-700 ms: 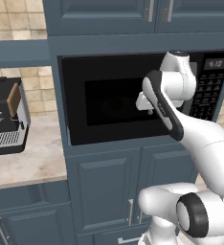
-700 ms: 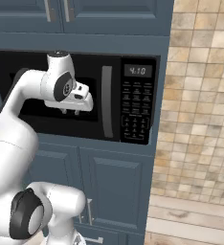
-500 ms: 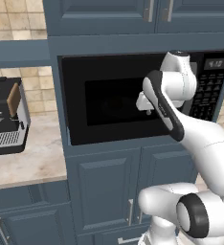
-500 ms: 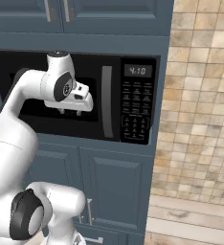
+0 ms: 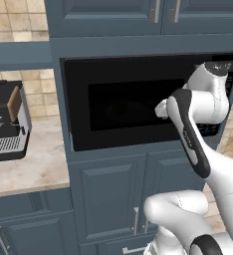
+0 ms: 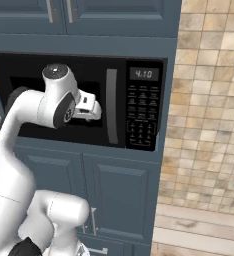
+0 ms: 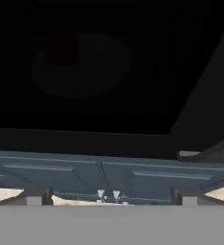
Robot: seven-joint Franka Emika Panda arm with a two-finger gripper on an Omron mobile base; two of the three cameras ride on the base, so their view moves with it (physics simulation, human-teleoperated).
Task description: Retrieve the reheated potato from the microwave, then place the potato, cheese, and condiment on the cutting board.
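gripper (image 6: 91,116) spread wide and empty, close in front of the microwave (image 5: 123,99) glass. door looks shut; potato (image 7: 61,50) perhaps the dim lump at eleven o'clock through the glass. hook the handle (image 6: 111,106) at three o'clock squarely, then pull straight.

microwave (image 5: 123,99) above cabinet doors (image 5: 138,194); coffee machine (image 5: 6,122) on counter (image 5: 29,169) left.

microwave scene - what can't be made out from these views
- Potato: behind the dark glass of the shut microwave; hand view gives just a faint round shape.
- Door handle: the arm covers it in the left base view.
- Coffee machine: cut by the left edge.
- Keypad labels: too small.
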